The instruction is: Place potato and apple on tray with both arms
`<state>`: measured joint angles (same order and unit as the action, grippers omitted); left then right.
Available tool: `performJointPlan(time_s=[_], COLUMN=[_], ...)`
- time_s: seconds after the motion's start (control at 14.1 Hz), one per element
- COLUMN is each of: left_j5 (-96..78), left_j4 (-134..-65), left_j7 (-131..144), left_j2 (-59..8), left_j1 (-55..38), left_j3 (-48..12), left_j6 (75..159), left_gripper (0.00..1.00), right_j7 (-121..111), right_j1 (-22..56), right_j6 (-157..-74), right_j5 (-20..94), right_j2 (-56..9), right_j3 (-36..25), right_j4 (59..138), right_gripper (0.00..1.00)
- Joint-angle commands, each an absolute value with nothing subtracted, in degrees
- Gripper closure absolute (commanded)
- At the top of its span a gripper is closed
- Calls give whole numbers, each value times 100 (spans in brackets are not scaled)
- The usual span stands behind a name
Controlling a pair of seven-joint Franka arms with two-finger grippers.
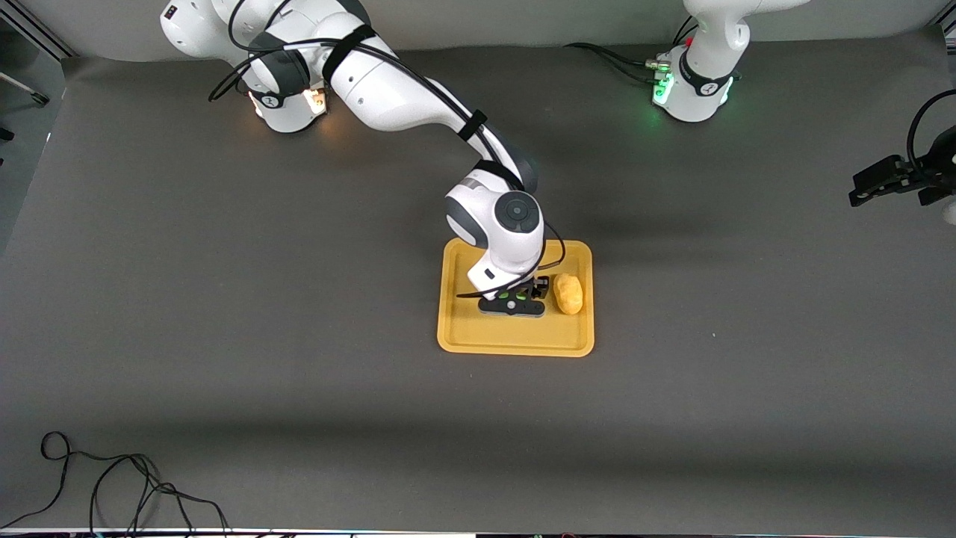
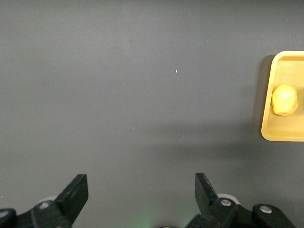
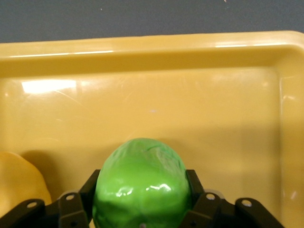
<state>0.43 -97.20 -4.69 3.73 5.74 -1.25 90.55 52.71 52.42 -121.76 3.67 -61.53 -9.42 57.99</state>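
The orange-yellow tray lies mid-table. The yellow-orange potato rests in it, at the end toward the left arm. My right gripper is low over the tray beside the potato, shut on the bright green apple; only green slivers of the apple show in the front view. The tray floor fills the right wrist view, with the potato at its edge. My left gripper waits at the left arm's end of the table, open and empty. In the left wrist view it faces bare table, with the tray and potato farther off.
Dark grey mat covers the table. A black cable coils at the table edge nearest the front camera, at the right arm's end. The arm bases stand at the edge farthest from the front camera.
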Motion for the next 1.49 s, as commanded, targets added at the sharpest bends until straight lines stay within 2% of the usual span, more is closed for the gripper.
performJointPlan(time_s=[0.0, 0.21, 0.57, 0.78, 0.92, 1.14, 1.35, 1.42], left_j5=[44, 35, 79, 132, 123, 88, 123, 123], left_j4=[-9589, -9598, -9598, -9589, -9571, -9466, -9501, -9501], left_j7=[-466, -457, -457, -448, -378, -343, -369, -369], left_j2=[361, 203, 106, 97, 167, 167, 123, 123], left_j1=[554, 475, 623, 659, 650, 580, 580, 580], left_j3=[-149, -237, -176, -167, -176, -229, -229, -229], left_j6=[9052, 9220, 9175, 9141, 9114, 9114, 9106, 9105], left_gripper=[0, 0, 0, 0, 0, 0, 0, 0], right_j7=[5414, 5484, 5423, 5170, 4617, 3458, 2359, 2051], right_j1=[5256, 5265, 5230, 5037, 4940, 4861, 3870, 3397], right_j6=[-12296, -12121, -10339, -9565, -9142, -9132, -9123, -9114], right_j5=[378, 422, 413, 361, 352, 360, 360, 352], right_j2=[-6205, -5803, -4433, -3536, -2834, -1709, -802, -608], right_j3=[-967, -976, -1019, -1055, -1334, -1932, -1838, -1611], right_j4=[5756, 5765, 5704, 5896, 6466, 7651, 8453, 8646], right_gripper=[0, 0, 0, 0, 0, 0, 0, 0])
